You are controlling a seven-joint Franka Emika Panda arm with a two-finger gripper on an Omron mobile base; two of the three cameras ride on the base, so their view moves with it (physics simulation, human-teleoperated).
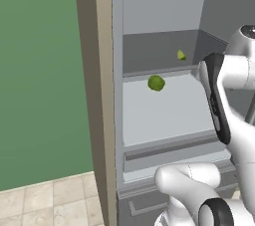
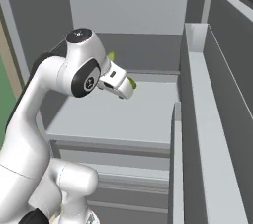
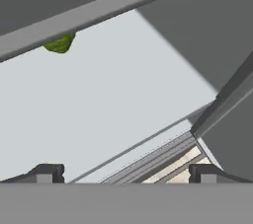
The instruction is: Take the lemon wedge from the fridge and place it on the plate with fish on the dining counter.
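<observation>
Lemon wedge [image 1: 181, 55] sat on upper fridge [image 1: 164, 120] shelf, toward the back. Round green fruit [image 1: 156, 82] lay at 7 o'clock from it, on the pale lower shelf. Gripper [image 3: 126, 173] hung released, fingertips [image 3: 45, 173] wide apart, grasping nothing.

My pale grey fridge shelf [image 1: 164, 115] carries a round green fruit [image 1: 156, 82] (far edge); the tiny yellow-green lemon wedge [image 1: 181, 55] sits on the shelf above.

Base views flank arm, face open fridge [image 1: 164, 120]; hand view close, apparently tilted.
</observation>
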